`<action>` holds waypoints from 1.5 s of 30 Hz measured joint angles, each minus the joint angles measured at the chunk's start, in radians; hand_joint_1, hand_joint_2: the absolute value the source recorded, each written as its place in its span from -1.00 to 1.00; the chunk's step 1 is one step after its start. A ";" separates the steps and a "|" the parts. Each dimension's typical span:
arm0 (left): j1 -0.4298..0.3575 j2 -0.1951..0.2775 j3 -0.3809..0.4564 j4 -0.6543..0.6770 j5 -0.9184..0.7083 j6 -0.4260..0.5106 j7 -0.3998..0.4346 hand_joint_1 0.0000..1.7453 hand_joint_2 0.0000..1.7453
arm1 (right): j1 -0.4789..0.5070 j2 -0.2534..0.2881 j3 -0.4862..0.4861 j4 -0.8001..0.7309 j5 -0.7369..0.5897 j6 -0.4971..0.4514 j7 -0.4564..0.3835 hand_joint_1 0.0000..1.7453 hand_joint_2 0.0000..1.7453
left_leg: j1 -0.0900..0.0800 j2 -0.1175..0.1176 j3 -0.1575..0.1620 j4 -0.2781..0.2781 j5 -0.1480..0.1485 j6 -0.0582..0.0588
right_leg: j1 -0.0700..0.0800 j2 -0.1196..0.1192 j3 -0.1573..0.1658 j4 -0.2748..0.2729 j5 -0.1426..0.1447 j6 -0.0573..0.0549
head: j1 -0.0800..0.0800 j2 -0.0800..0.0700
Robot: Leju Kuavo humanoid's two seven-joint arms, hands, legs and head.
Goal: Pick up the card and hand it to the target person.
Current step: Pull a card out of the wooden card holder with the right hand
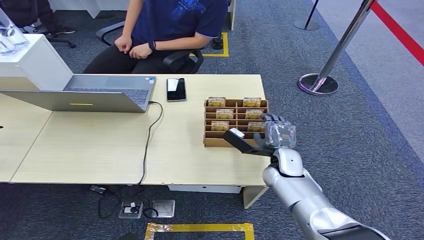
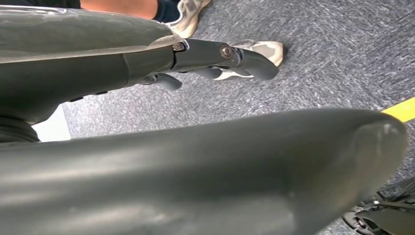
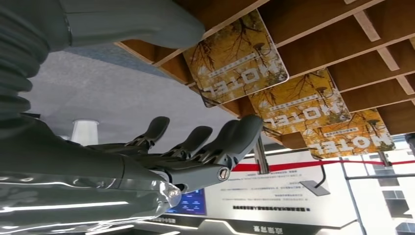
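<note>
Yellow printed hotel cards (image 1: 224, 114) upright in compartments of brown wooden divided box (image 1: 209, 139); right hand (image 1: 278, 134) over box's right side, fingers (image 3: 235, 137) spread, holding nothing.

The right hand (image 1: 278, 134) is covering the near right corner of the card box (image 1: 210, 140) and part of one card (image 1: 256, 126), the person's (image 1: 170, 25) head is running off the top edge, and the cards' smaller print is staying too small to read.

six cards (image 1: 224, 114), one laptop (image 1: 85, 93), one phone (image 1: 176, 89)
</note>
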 joint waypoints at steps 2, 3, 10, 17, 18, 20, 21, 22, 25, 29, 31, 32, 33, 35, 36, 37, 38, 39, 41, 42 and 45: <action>-0.001 -0.001 0.000 0.000 -0.001 0.000 0.000 -1.00 -1.00 | -0.001 0.000 0.000 0.001 0.007 0.001 0.005 0.18 1.00 | 0.000 0.000 0.000 0.000 0.000 0.000 | 0.000 0.000 0.000 0.000 0.000 0.000 | 0.000 0.000; -0.002 -0.001 0.000 0.000 -0.001 -0.001 0.000 -1.00 -1.00 | -0.001 0.000 0.000 0.001 0.010 0.002 0.008 0.32 1.00 | 0.000 0.000 0.000 0.000 0.000 0.000 | 0.000 0.000 0.000 0.000 0.000 0.000 | 0.000 0.000; -0.008 -0.002 0.000 0.000 -0.002 -0.011 0.002 -1.00 -1.00 | -0.018 -0.003 0.000 0.009 0.019 0.010 0.012 0.75 1.00 | 0.000 0.000 0.000 0.000 0.000 0.000 | 0.000 0.000 0.000 0.000 0.000 0.000 | 0.000 0.000; -0.010 -0.002 0.000 0.000 -0.002 -0.011 0.002 -1.00 -1.00 | -0.029 -0.003 0.000 0.024 0.018 0.005 0.014 0.73 1.00 | 0.000 0.000 0.001 0.000 0.000 0.000 | 0.000 0.000 0.000 0.000 0.000 0.000 | 0.000 0.000; -0.010 -0.002 0.000 0.000 -0.002 -0.011 0.002 -1.00 -1.00 | -0.030 -0.003 0.000 0.026 0.017 0.004 0.014 0.72 1.00 | 0.000 0.000 0.001 0.000 0.000 0.000 | 0.000 0.000 0.000 0.000 0.000 0.000 | 0.000 0.000; -0.010 -0.002 0.000 0.000 -0.002 -0.012 0.002 -1.00 -1.00 | -0.032 -0.003 0.000 0.031 0.015 0.004 0.014 0.74 1.00 | 0.000 0.000 0.001 0.000 0.000 0.000 | 0.000 0.000 0.000 0.000 0.000 0.000 | 0.000 0.000; -0.011 -0.002 0.000 0.000 -0.002 -0.012 0.002 -1.00 -1.00 | -0.033 -0.003 0.000 0.033 0.013 0.004 0.013 0.80 1.00 | 0.000 0.000 0.001 0.000 0.000 0.000 | 0.000 0.000 0.000 0.000 0.000 0.000 | 0.000 0.000; -0.011 -0.002 0.000 0.000 -0.002 -0.012 0.002 -1.00 -1.00 | -0.034 -0.003 0.000 0.035 0.011 0.004 0.012 0.86 1.00 | 0.000 0.000 0.001 0.000 0.000 0.000 | 0.000 0.000 0.000 0.000 0.000 0.000 | 0.000 0.000; -0.011 -0.002 0.000 0.000 -0.002 -0.012 0.002 -1.00 -1.00 | -0.038 -0.003 0.000 0.040 0.004 0.004 0.007 1.00 1.00 | 0.000 0.000 0.001 0.000 0.000 0.000 | 0.000 0.000 0.001 0.000 0.000 0.000 | 0.000 0.000; -0.011 -0.002 0.000 0.000 -0.002 -0.011 0.002 -1.00 -1.00 | -0.044 -0.003 -0.001 0.050 0.000 -0.001 0.002 1.00 1.00 | 0.000 0.000 0.001 0.000 0.000 0.000 | 0.000 0.000 0.001 0.000 0.000 0.000 | 0.000 0.000; -0.011 -0.002 0.000 0.000 -0.002 -0.010 0.002 -1.00 -1.00 | -0.046 -0.003 -0.001 0.054 0.000 -0.006 0.000 1.00 1.00 | 0.000 0.000 0.001 0.000 0.000 0.000 | 0.000 0.000 0.001 0.000 0.000 0.000 | 0.000 0.000; -0.011 -0.002 0.000 0.000 -0.002 -0.010 0.001 -1.00 -1.00 | -0.047 -0.003 -0.002 0.056 -0.001 -0.011 -0.001 1.00 1.00 | 0.000 0.000 0.001 0.000 0.000 0.000 | 0.000 0.000 0.001 0.000 0.000 0.000 | 0.000 0.000; -0.011 -0.002 0.000 0.000 -0.002 -0.010 0.001 -1.00 -1.00 | -0.047 -0.003 -0.003 0.056 -0.002 -0.015 -0.002 1.00 1.00 | 0.000 0.000 0.001 0.000 0.000 0.000 | 0.000 0.000 0.001 0.000 0.000 0.000 | 0.000 0.000; -0.010 -0.002 0.000 0.000 -0.001 -0.009 0.000 -1.00 -1.00 | -0.047 -0.003 -0.004 0.056 -0.004 -0.022 -0.006 1.00 1.00 | 0.000 0.000 0.001 0.000 0.000 0.000 | 0.000 0.000 0.001 0.000 0.000 0.000 | 0.000 0.000; -0.010 -0.002 0.000 0.000 -0.001 -0.009 0.000 -1.00 -1.00 | -0.046 -0.003 -0.005 0.054 -0.006 -0.025 -0.007 1.00 1.00 | 0.000 0.000 0.001 0.000 0.000 0.000 | 0.000 0.000 0.000 0.000 0.000 0.000 | 0.000 0.000; -0.010 -0.002 0.000 0.000 0.000 -0.008 -0.001 -1.00 -1.00 | -0.044 -0.004 -0.006 0.047 -0.009 -0.027 -0.010 1.00 1.00 | 0.000 0.000 0.001 0.000 0.000 0.000 | 0.000 0.000 0.000 0.000 0.000 0.000 | 0.000 0.000; -0.009 -0.002 0.000 0.000 0.001 -0.008 -0.003 -1.00 -1.00 | -0.037 -0.005 -0.006 0.029 -0.014 -0.030 -0.014 1.00 1.00 | 0.000 0.000 0.001 0.000 0.000 0.000 | 0.000 0.000 0.000 0.000 0.000 0.000 | 0.000 0.000; -0.008 -0.002 0.000 0.000 0.002 -0.006 -0.006 -1.00 -1.00 | -0.026 -0.006 -0.006 -0.003 -0.022 -0.031 -0.020 1.00 1.00 | 0.000 0.000 0.001 0.000 0.000 0.000 | 0.000 0.000 0.000 0.000 0.000 0.000 | 0.000 0.000; -0.005 -0.002 0.000 0.000 0.006 -0.002 -0.012 -1.00 -1.00 | 0.012 -0.012 -0.006 -0.107 -0.039 -0.031 -0.037 1.00 1.00 | 0.000 0.000 0.000 0.000 0.000 0.000 | 0.000 0.000 0.000 0.000 0.000 0.000 | 0.000 0.000; -0.002 -0.002 0.000 0.000 0.008 0.000 -0.014 -1.00 -1.00 | 0.035 -0.016 -0.006 -0.176 -0.047 -0.030 -0.046 1.00 1.00 | 0.000 0.000 0.000 0.000 0.000 0.000 | 0.000 0.000 0.000 0.000 0.000 0.000 | 0.000 0.000; 0.004 -0.002 0.000 0.000 0.009 0.006 -0.018 -1.00 -1.00 | 0.097 -0.027 -0.005 -0.376 -0.067 -0.025 -0.070 1.00 1.00 | 0.000 0.000 -0.001 0.000 0.000 0.000 | 0.000 0.000 -0.001 0.000 0.000 0.000 | 0.000 0.000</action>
